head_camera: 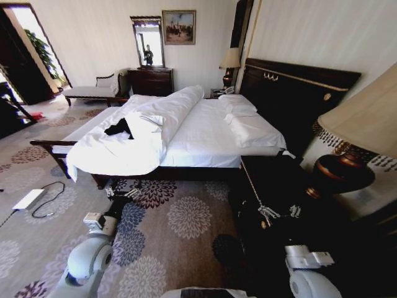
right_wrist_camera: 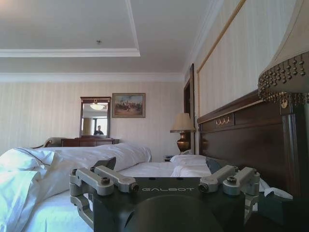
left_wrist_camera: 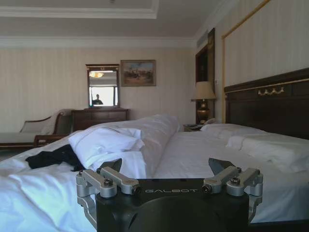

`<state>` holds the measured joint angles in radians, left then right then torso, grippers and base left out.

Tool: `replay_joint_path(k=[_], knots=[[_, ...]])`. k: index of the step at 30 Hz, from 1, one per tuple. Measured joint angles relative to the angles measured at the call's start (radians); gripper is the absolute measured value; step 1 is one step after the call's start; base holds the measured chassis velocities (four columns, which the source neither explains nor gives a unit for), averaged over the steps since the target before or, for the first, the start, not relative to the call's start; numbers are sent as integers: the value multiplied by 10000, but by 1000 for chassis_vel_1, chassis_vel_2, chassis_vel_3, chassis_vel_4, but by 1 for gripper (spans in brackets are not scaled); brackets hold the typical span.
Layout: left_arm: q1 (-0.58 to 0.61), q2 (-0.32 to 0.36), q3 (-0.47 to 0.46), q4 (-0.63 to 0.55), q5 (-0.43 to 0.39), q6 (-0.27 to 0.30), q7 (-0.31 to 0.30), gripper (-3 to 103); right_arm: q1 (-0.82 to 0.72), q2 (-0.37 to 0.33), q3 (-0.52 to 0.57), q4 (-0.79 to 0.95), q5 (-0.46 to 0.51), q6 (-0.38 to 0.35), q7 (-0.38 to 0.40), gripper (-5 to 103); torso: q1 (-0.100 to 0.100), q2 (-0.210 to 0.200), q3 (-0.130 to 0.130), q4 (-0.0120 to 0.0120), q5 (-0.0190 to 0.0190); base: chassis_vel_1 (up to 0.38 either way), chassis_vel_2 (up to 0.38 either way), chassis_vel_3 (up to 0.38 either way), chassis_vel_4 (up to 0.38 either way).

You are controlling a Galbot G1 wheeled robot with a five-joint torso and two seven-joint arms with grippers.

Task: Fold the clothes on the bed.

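The clothes (head_camera: 119, 128), a crumpled black garment, lie on the white duvet near the foot of the bed (head_camera: 205, 133), on its left side. In the left wrist view the clothes (left_wrist_camera: 53, 157) rest beside a bunched fold of duvet on the bed (left_wrist_camera: 193, 154). My left gripper (head_camera: 122, 193) hangs open over the carpet, just short of the bed's near side and below the clothes. The left wrist view shows the left gripper (left_wrist_camera: 166, 166) with its jaws wide apart and nothing between them. My right gripper (head_camera: 280, 213) is open by the dark nightstand, far from the clothes, and the right gripper (right_wrist_camera: 161, 164) holds nothing.
A dark nightstand (head_camera: 279, 180) and a large table lamp (head_camera: 353, 130) crowd the right side. The duvet (head_camera: 167, 115) is heaped down the bed's middle. A white box with a cable (head_camera: 28, 198) lies on the carpet at left. A dresser (head_camera: 151, 81) and bench (head_camera: 93, 91) stand beyond.
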<state>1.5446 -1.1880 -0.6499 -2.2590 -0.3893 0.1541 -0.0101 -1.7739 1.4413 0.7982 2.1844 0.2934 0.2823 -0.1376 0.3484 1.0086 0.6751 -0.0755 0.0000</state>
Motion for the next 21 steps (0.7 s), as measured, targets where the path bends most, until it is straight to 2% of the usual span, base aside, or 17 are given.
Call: replay_joint_path(k=[2, 4, 6, 8, 9, 12, 21], knots=[[180, -165, -69, -153, 4, -173, 504, 100, 80, -4, -70, 16, -366, 69, 65, 100, -1, 0, -1, 3, -1, 0, 0, 0, 0], [500, -364, -184, -321, -20, -383, 749, 100, 126, -76, -92, 53, -557, 115, 173, 100, -1, 0, -1, 3, 0, 0, 0, 0, 0], [692, -463, -224, -411, -57, -464, 792, 100, 123, -117, -115, 77, -588, 124, 238, 100, 0, 0, 0, 3, 0, 0, 0, 0, 0], [1177, -903, -389, -580, -107, -673, 808, 100, 101, -253, -249, 99, -604, 266, 379, 100, -1, 1, -1, 5, 2, 0, 0, 0, 0], [1177, -903, -389, -580, -107, -673, 808, 100, 101, -253, -249, 99, -604, 266, 379, 100, -1, 1, -1, 5, 2, 0, 0, 0, 0], [1191, -1576, -598, -562, 61, -869, 740, 100, 434, -351, -365, -74, -599, 578, 353, 100, -2, 1, -2, 4, 0, 0, 0, 0, 0], [969, -2313, -678, -461, 381, -1002, 524, 100, 1163, -581, -665, -370, -495, 658, 220, 100, -1, 0, 0, 3, 1, 0, 0, 0, 0]])
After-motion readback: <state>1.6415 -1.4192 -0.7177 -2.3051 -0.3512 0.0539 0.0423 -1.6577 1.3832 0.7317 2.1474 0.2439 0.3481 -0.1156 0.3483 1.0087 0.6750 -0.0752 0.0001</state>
